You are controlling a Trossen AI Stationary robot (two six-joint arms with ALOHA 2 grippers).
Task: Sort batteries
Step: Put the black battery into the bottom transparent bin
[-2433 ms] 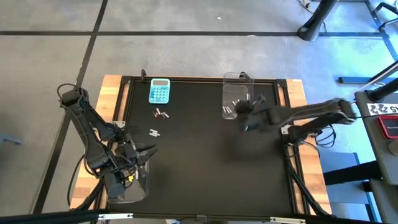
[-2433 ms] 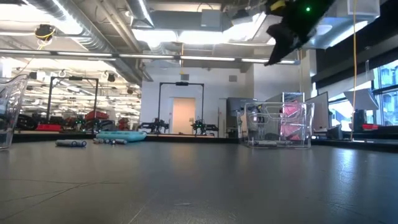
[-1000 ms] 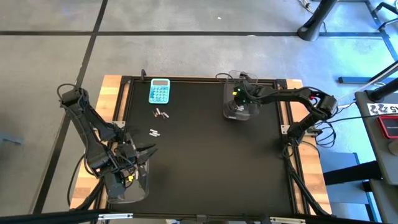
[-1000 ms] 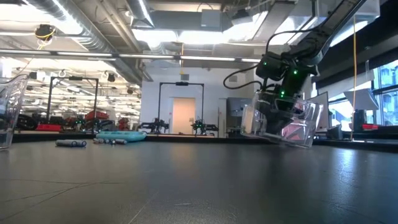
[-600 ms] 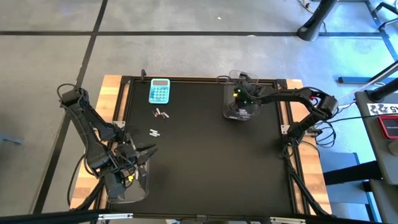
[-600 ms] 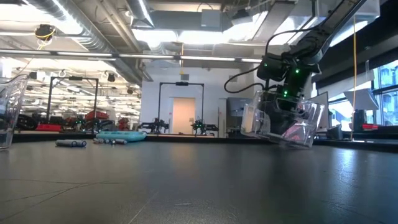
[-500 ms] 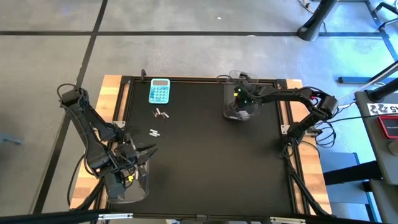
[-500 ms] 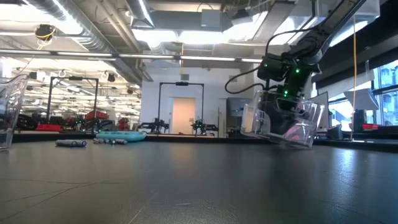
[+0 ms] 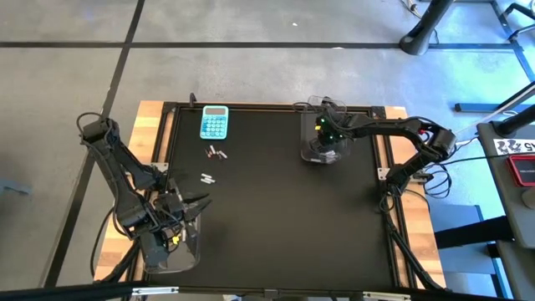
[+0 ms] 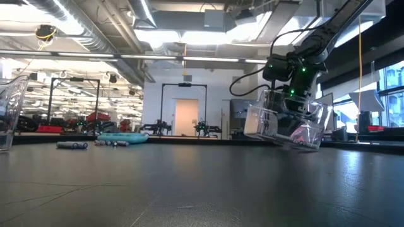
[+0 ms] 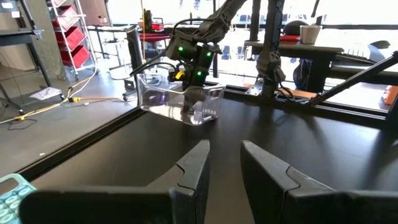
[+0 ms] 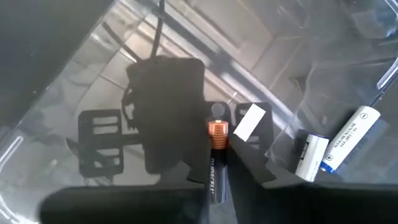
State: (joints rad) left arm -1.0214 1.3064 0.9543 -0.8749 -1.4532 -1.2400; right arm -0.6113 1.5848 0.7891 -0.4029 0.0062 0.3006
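We see the right pincer (image 12: 219,165) clamping a battery (image 12: 216,158) inside a tilted bin (image 10: 287,123); the left pincer (image 11: 224,163) stands narrowly parted over the black counter (image 9: 276,217).

Right tool (image 9: 324,144) inside the clear bin (image 9: 312,117); loose batteries (image 9: 217,153) near calculator (image 9: 215,122).

Overhead, the right gripper (image 9: 324,144) sat hidden inside the clear bin (image 9: 311,114). Loose batteries (image 9: 217,152) on the mat were too small to tell apart, and the calculator (image 11: 11,194) was cut off at the left wrist picture's edge.
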